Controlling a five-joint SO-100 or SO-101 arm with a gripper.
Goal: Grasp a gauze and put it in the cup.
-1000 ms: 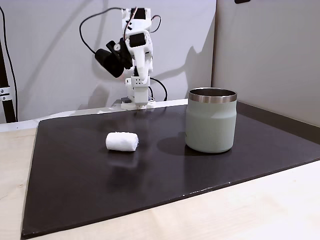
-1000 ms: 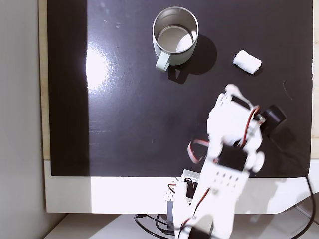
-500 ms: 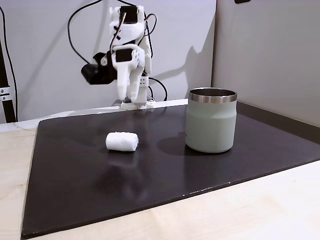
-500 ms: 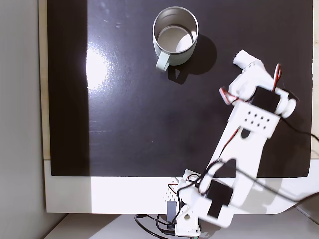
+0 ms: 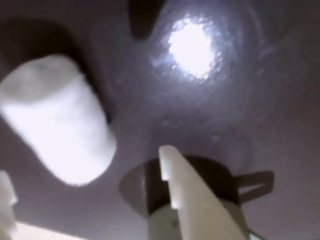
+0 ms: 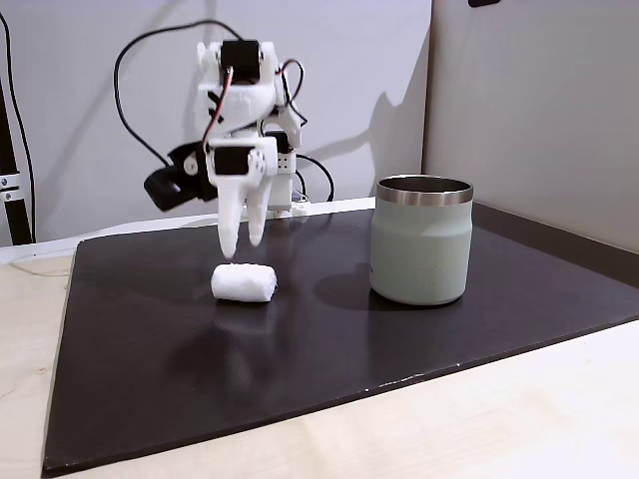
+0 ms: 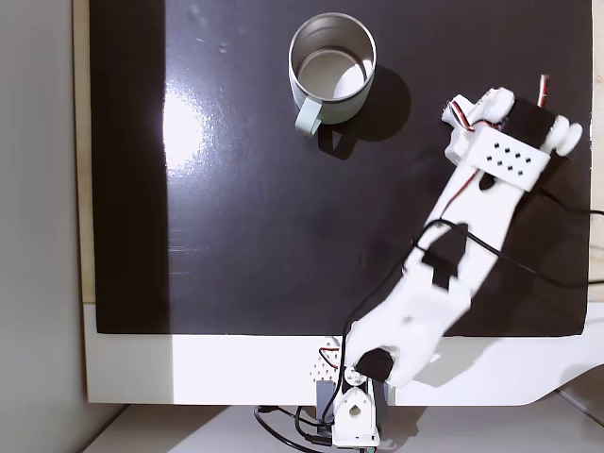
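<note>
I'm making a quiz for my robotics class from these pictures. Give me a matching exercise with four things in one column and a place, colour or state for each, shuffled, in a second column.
Things:
1. gauze
2. cup
3. gripper
4. mat

Descriptions:
A. open, pointing down just above the roll
B. sage green with a steel rim, standing upright
C. dark and glossy, covering the table
D. small white roll lying on its side

Pairs: 1-D, 2-B, 3-A, 4-C
</note>
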